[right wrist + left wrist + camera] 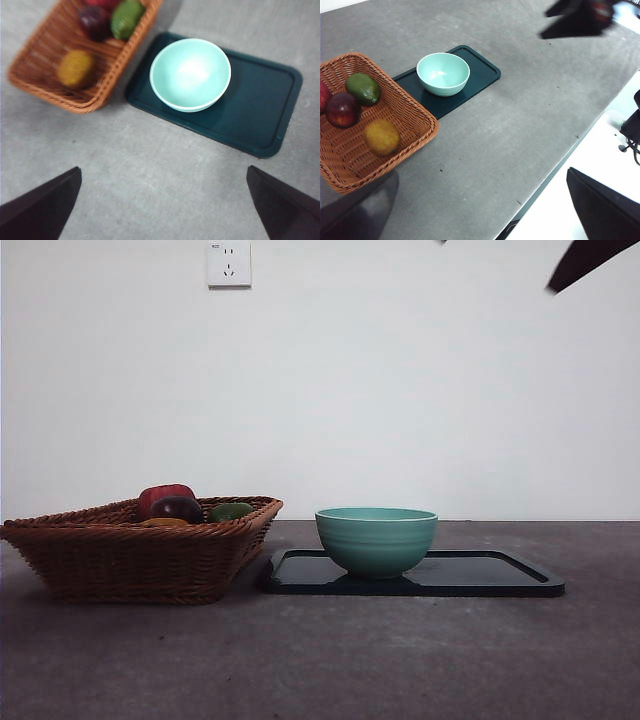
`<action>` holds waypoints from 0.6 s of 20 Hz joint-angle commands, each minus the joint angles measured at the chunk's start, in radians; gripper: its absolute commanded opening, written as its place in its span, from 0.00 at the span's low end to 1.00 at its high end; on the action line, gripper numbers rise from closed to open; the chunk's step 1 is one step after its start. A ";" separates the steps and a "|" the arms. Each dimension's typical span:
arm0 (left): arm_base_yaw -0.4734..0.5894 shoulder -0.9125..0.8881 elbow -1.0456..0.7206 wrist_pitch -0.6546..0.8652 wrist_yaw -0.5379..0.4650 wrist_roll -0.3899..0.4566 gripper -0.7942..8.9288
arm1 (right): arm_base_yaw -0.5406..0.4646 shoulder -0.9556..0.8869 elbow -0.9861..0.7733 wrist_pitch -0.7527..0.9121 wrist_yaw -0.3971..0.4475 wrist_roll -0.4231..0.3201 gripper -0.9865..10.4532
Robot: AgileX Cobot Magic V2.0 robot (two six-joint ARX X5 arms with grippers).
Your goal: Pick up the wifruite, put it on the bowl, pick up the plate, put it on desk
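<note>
Wicker basket point(140, 558) holds dark red-purple fruit point(342, 110) and green fruit point(363, 88). Black tray point(260, 112) beside it. Wall socket point(229, 263) above.

From my station, I see the basket point(140, 555) at the left of the bench point(400, 660), with the tray point(480, 575) just beside it on the right. The bowl point(376, 538) stands on the tray's end nearest the basket. In the basket lie the wifruite point(382, 137) and three other fruits point(363, 88).
</note>
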 commanded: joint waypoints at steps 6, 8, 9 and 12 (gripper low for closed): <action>-0.005 0.001 0.011 0.006 0.005 0.012 0.69 | -0.180 0.459 0.308 -0.092 -0.183 -0.068 0.59; -0.005 0.001 0.011 0.006 0.005 0.012 0.69 | -0.213 0.561 0.372 -0.101 -0.211 -0.069 0.59; -0.005 0.001 0.011 0.006 0.005 0.012 0.69 | -0.223 0.604 0.397 -0.106 -0.215 -0.073 0.59; -0.005 0.001 0.011 0.006 0.005 0.012 0.69 | -0.253 0.727 0.455 -0.114 -0.225 -0.081 0.59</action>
